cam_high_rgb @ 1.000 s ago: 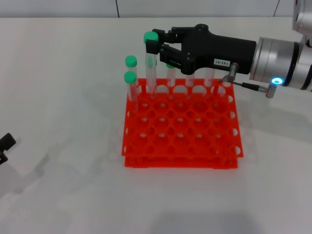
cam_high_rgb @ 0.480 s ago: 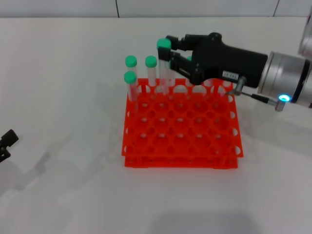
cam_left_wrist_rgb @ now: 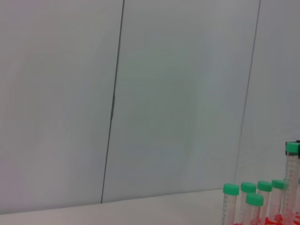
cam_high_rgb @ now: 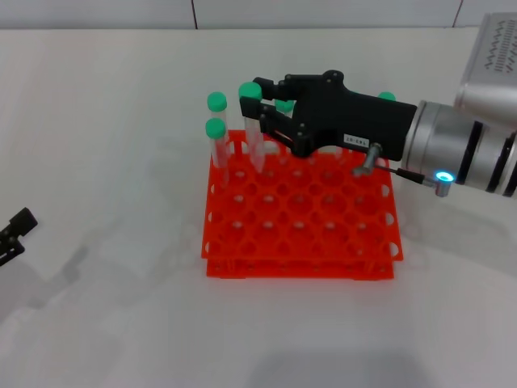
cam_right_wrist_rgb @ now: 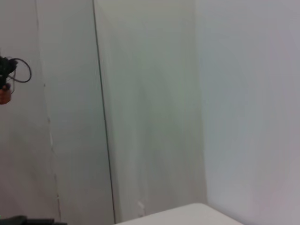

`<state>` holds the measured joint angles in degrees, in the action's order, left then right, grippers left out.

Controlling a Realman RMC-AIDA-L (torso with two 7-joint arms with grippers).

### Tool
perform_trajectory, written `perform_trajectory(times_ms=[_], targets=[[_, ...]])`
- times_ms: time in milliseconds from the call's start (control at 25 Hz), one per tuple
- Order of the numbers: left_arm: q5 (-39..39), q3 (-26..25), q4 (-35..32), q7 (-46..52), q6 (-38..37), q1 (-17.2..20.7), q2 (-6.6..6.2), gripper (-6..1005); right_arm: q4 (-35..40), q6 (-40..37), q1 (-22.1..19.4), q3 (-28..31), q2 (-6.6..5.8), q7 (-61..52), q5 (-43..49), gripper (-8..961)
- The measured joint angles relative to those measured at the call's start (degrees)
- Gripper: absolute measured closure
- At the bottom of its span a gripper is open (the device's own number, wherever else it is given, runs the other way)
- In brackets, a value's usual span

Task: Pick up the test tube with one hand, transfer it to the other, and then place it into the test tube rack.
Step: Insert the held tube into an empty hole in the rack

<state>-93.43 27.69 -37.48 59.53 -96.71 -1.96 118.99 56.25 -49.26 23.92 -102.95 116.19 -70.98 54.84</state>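
Observation:
My right gripper (cam_high_rgb: 258,102), black with a white label, is shut on the test tube (cam_high_rgb: 254,129) just under its green cap. It holds the tube upright over the back left part of the orange-red test tube rack (cam_high_rgb: 300,242). The tube's lower end reaches the rack's top tier. The held tube also shows in the left wrist view (cam_left_wrist_rgb: 291,178). My left gripper (cam_high_rgb: 14,232) is parked low at the left edge of the table, only partly in view.
Several other green-capped tubes stand in the rack's back rows: two at the back left corner (cam_high_rgb: 216,133), one behind my gripper (cam_high_rgb: 284,106), one at the back right (cam_high_rgb: 388,98). They also show in the left wrist view (cam_left_wrist_rgb: 255,206). The rack stands on a white table (cam_high_rgb: 105,162).
My right gripper has come down a little with the tube, still over the rack's back left part. The left arm has barely moved.

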Motion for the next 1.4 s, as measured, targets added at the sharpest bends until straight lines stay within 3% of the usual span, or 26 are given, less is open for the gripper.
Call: perform_trajectory(times_ms=[440, 1000, 1400], targets=[[-0.4, 0.2, 1.6, -0.8, 1.3, -1.2, 0.01, 106, -0.6, 5.4, 0.3, -4.8, 0.01, 5.8, -9.1, 661], [-0.8, 0.4, 2.7, -2.0, 1.2, -2.2, -0.11, 106, -1.5, 7.2, 0.6, -6.8, -0.01, 6.7, -12.3, 656], [-6.2, 0.3, 2.9, -0.2, 0.0, -4.5, -0.56, 106, -3.3, 6.6, 1.6, -8.4, 0.00, 10.5, -18.1, 652]])
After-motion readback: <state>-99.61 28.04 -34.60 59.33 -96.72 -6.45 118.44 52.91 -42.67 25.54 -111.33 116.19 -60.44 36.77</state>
